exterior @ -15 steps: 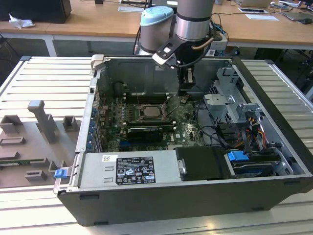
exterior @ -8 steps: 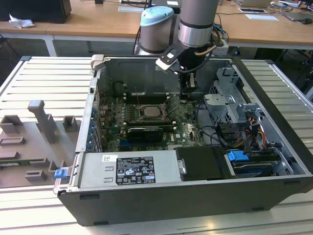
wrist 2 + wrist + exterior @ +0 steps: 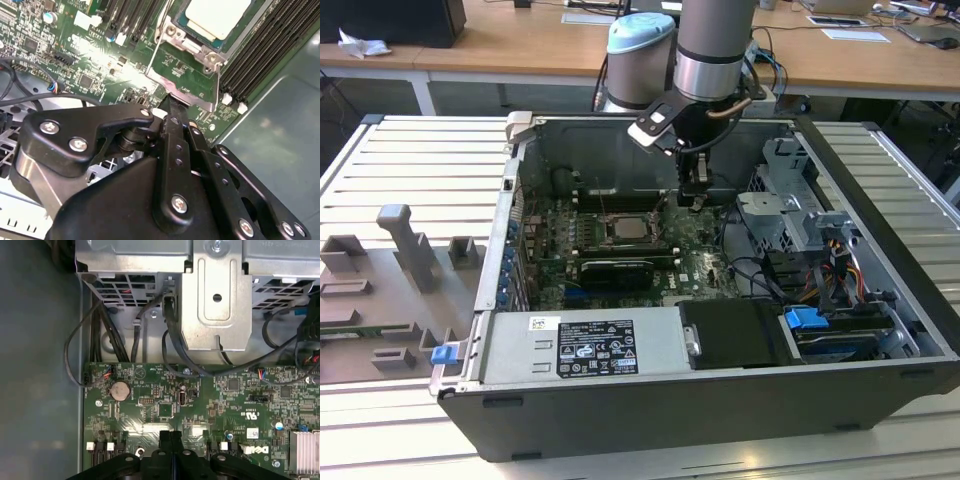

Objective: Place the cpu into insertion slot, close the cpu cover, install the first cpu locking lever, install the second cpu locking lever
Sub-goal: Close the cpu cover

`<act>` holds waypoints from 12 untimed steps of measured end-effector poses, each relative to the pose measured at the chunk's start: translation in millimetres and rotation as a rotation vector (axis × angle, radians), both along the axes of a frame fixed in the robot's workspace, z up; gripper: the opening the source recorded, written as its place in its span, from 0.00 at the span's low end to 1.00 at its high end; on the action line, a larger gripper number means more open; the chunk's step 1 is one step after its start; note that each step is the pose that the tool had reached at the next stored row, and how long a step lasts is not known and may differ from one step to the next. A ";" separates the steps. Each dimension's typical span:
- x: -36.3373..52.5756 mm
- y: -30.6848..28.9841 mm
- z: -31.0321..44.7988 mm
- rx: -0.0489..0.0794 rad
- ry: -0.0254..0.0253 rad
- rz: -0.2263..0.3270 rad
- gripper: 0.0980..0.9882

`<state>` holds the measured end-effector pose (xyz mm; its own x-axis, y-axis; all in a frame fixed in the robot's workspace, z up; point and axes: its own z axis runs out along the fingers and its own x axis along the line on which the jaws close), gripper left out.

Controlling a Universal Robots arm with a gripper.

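Wooden desks (image 3: 500, 45) behind; slatted metal table (image 3: 410, 170) carrying open computer case (image 3: 720, 420). Inside, on motherboard (image 3: 150, 405), cpu (image 3: 217, 15) seated flat in insertion slot (image 3: 170, 31), silvery top exposed. Beside chip, cpu cover (image 3: 216, 87) tilted up, not lowered over it. Gripper (image 3: 172, 105) clenched, fingers pressed together, tips at cover's free edge; cannot tell whether edge pinched between them.

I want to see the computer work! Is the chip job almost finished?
The cpu already sits in the insertion slot, and the cpu cover is still tilted up. The shut pincer is at the socket's edge. Left: closing the cover, then both locking levers, which do not look latched.
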<state>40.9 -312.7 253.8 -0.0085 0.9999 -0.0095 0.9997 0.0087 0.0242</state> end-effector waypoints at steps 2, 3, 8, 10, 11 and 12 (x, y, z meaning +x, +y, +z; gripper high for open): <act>-1.3 0.0 0.0 0.000 0.0000 0.000 0.01; -1.8 0.0 0.0 0.000 0.0000 0.000 0.01; -4.6 0.1 0.0 0.000 -0.0001 0.000 0.01; -9.2 0.1 -0.4 0.000 -0.0002 0.000 0.01; -10.7 0.1 -0.8 0.000 -0.0001 0.000 0.01; -12.0 0.1 -1.2 0.000 0.0000 0.000 0.01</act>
